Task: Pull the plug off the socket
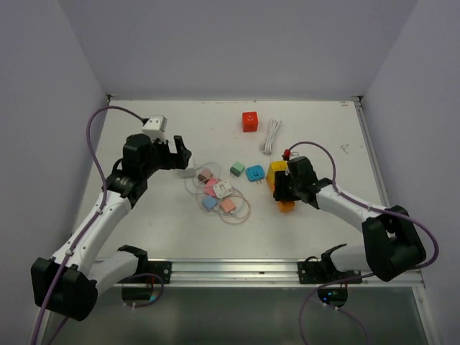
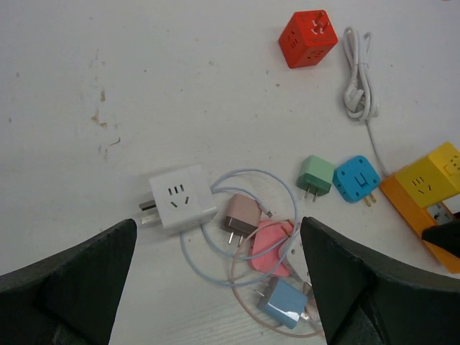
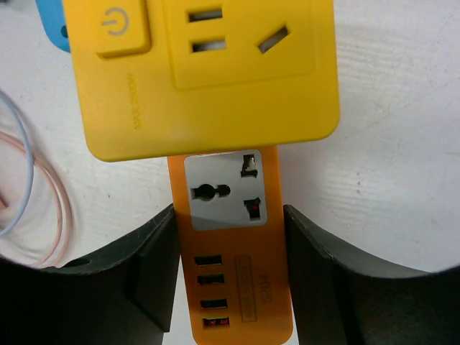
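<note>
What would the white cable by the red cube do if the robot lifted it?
The white cable would probably flop and droop, since it lies in soft folded loops. It looks thin, so it is likely light. Its loose tail trails toward the yellow cube, so it may unfold and drag.

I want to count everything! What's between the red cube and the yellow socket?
A coiled white cable lies between the red cube and yellow socket, shown best in the left wrist view.

Set on a white table [image 1: 287, 237], scuffed and speckled with small marks. Boxed in left, back and right by plain pale lilac-grey walls [image 1: 237, 43]. Edged at the near side by a metal rail [image 1: 237, 272]; lit evenly, with soft shadows.
</note>
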Tool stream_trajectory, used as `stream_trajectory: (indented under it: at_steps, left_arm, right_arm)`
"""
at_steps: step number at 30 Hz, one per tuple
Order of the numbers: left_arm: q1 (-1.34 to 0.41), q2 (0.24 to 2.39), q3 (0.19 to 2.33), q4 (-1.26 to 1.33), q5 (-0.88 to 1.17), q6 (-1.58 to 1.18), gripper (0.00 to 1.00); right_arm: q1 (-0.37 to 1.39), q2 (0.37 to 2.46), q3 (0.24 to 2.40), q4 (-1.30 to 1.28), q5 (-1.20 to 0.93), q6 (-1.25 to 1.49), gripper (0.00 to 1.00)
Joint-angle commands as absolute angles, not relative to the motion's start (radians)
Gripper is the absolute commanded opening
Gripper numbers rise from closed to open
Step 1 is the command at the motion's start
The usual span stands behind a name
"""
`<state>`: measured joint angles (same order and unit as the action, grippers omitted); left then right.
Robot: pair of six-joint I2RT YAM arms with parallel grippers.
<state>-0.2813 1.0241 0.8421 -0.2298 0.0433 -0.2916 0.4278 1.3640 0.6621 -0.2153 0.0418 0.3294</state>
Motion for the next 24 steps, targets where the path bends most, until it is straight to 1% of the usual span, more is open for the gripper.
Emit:
stream_trajectory:
  at_steps: [1,4,7,8,10,11,13,14,16,20,22,24]
  left_arm:
    - [-0.296,1.048,0.836,-0.15,0.164,-0.27,1.0]
    - [-0.31,1.071,0.842,-0.156,0.169,-0.273,1.0]
    - [-0.316,1.083,0.841,-0.163,0.17,-0.276,1.0]
    - [-0.316,1.088,0.841,-0.164,0.169,-0.276,1.0]
    - [-0.318,1.091,0.836,-0.172,0.166,-0.276,1.0]
    - [-0.319,1.098,0.835,-0.176,0.167,-0.276,1.0]
    - [-0.325,1.106,0.834,-0.189,0.169,-0.279,1.0]
    - [-0.327,1.112,0.834,-0.193,0.169,-0.279,1.0]
    - [-0.337,1.117,0.839,-0.204,0.161,-0.281,1.0]
    - [-0.377,1.129,0.874,-0.247,0.103,-0.281,1.0]
    - [-0.414,1.149,0.91,-0.285,0.051,-0.288,1.0]
    - [-0.443,1.164,0.952,-0.319,0.005,-0.317,1.0]
  right_arm:
    - [0.433,1.284,0.65,-0.173,0.006,0.362,0.09]
    - [0.439,1.295,0.635,-0.181,0.006,0.379,0.12]
    - [0.448,1.308,0.614,-0.169,0.005,0.408,0.23]
    - [0.449,1.316,0.609,-0.166,0.003,0.414,0.3]
    - [0.459,1.324,0.601,-0.166,0.018,0.431,0.38]
    - [0.46,1.325,0.6,-0.166,0.026,0.436,0.44]
    - [0.463,1.328,0.597,-0.166,0.029,0.446,0.52]
    - [0.463,1.327,0.597,-0.166,0.023,0.448,0.6]
    - [0.463,1.319,0.601,-0.167,0.005,0.457,0.68]
    - [0.463,1.266,0.603,-0.178,-0.02,0.477,0.79]
    - [0.463,1.22,0.617,-0.208,-0.018,0.488,0.84]
    - [0.463,1.154,0.626,-0.244,-0.003,0.5,0.86]
